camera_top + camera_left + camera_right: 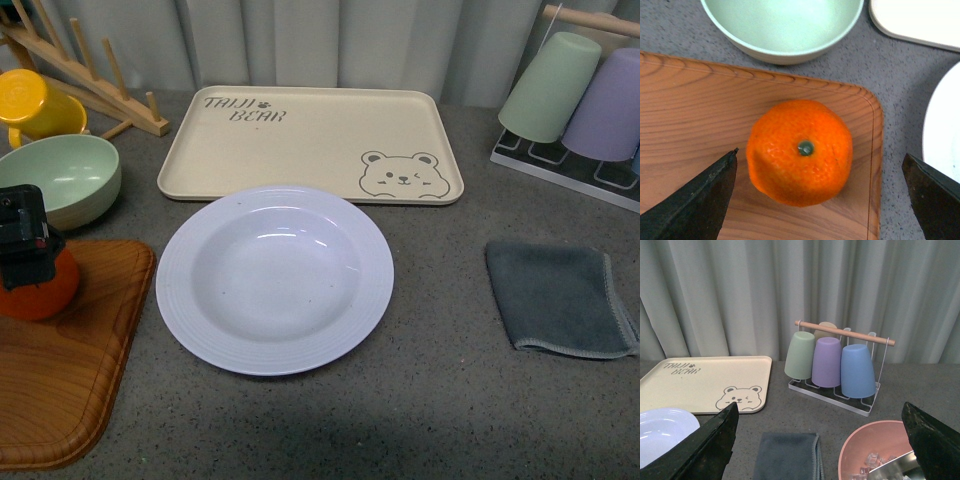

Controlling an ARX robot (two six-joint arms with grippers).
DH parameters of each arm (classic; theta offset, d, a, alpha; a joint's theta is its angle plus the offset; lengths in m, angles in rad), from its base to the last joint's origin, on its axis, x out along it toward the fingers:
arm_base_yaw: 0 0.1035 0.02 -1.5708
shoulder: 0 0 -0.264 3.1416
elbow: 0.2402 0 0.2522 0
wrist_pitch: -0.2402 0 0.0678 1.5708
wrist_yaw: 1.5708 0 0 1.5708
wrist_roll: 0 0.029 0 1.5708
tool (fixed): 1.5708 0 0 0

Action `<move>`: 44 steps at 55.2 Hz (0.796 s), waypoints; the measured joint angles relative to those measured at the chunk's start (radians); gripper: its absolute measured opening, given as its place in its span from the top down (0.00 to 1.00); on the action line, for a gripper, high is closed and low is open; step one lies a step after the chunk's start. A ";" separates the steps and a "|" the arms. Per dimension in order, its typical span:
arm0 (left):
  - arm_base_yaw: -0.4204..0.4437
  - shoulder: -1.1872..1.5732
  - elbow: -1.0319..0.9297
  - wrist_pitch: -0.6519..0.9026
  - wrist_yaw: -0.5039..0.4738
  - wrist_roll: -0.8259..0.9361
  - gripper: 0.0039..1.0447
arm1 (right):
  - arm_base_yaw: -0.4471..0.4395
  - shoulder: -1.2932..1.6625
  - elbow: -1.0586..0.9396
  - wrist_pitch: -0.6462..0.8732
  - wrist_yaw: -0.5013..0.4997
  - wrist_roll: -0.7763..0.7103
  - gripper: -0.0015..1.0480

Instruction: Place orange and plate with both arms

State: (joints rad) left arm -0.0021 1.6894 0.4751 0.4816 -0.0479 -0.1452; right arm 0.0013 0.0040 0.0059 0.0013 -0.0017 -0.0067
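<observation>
Front view, far left: a wooden board (70, 380) lies on the grey speckled table (430, 410). The orange (40, 292) sits on the board toward its far edge, its top hidden under the black end of the left arm. Behind the board stand a mint-green bowl (60, 178), a yellow cup (35, 105) and a wooden dish rack (95, 75).

From the left wrist view, the left gripper (820, 154) is spread wide. Its two pointed fingers (695, 200) stand one on each side of the orange, and bare board shows between each tip and the fruit. It has hold of nothing. The orange's green stem dot faces up.

Next to the right, at the middle of the table, the plate (275, 280) lies flat and bare. Its left rim is just beside the board and its far rim overlaps the near edge of the beige bear tray (300, 150).

Further right is a folded grey cloth (560, 300), and beyond it a cup rack (560, 160) holds upturned green and lavender cups.

From the right wrist view, the right gripper (820, 405) is also wide apart and holds nothing. It is raised over the table's right side, with a pink bowl (865, 450) below it.
</observation>
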 joint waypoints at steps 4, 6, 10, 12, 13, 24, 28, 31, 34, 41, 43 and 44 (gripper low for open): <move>-0.003 0.016 0.010 -0.009 0.007 0.004 0.06 | 0.000 0.000 0.000 0.000 0.000 0.000 0.09; -0.003 0.024 0.015 -0.009 0.004 0.006 0.06 | 0.000 0.000 0.000 0.000 0.000 0.000 0.09; 0.000 0.043 0.026 -0.011 -0.002 0.010 0.06 | 0.000 0.000 0.000 0.000 0.000 0.000 0.09; 0.003 0.054 0.031 -0.011 -0.005 0.011 0.06 | 0.000 0.000 0.000 0.000 0.000 0.000 0.09; 0.004 0.055 0.031 -0.010 -0.006 0.011 0.06 | 0.000 0.000 0.000 0.000 0.000 0.000 0.09; 0.016 0.100 0.048 -0.009 -0.011 0.016 0.06 | 0.000 0.000 0.000 0.000 0.000 0.000 0.09; 0.018 0.106 0.053 -0.012 -0.008 0.017 0.06 | 0.000 0.000 0.000 0.000 0.000 0.000 0.09; 0.019 0.106 0.053 -0.012 -0.006 0.016 0.06 | 0.000 0.000 0.000 0.000 0.000 0.000 0.09; 0.019 0.106 0.054 -0.013 -0.003 0.017 0.08 | 0.000 0.000 0.000 0.000 0.000 0.000 0.09; 0.020 0.106 0.054 -0.015 -0.005 0.016 0.25 | 0.000 0.000 0.000 0.000 0.000 0.000 0.09; 0.020 0.106 0.054 -0.015 -0.004 0.013 0.31 | 0.000 0.000 0.000 0.000 0.000 0.000 0.09; 0.020 0.106 0.054 -0.015 -0.003 0.013 0.35 | 0.000 0.000 0.000 0.000 0.000 0.000 0.09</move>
State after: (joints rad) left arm 0.0181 1.7958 0.5293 0.4664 -0.0509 -0.1322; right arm 0.0013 0.0040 0.0059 0.0013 -0.0013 -0.0067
